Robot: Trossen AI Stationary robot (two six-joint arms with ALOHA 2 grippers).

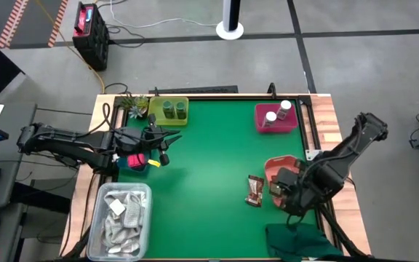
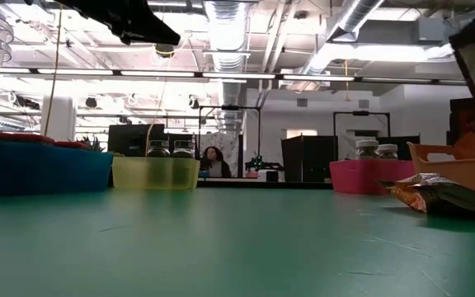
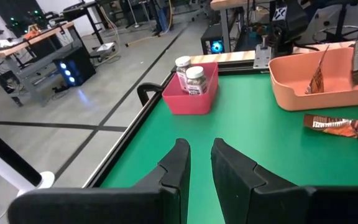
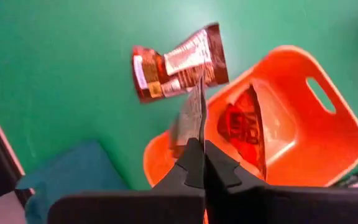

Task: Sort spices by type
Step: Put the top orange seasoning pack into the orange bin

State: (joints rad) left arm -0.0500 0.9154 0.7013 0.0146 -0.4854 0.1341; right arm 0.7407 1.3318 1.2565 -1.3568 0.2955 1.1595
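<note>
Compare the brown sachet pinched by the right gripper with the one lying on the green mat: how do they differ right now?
The held sachet hangs from the shut right gripper over the orange bin; the loose sachet lies flat on the green mat, outside the bin. The held one shows its silvery edge and part of its brownish face; the loose one shows its printed face. Both look like the same brown kind.

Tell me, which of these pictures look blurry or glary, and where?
Low view: ceiling lights glare, the near green table is soft, and the brown sachet blurs. Right wrist view: its end effector is out of focus, gripping a sachet over the orange bin. High view: evenly lit.
</note>
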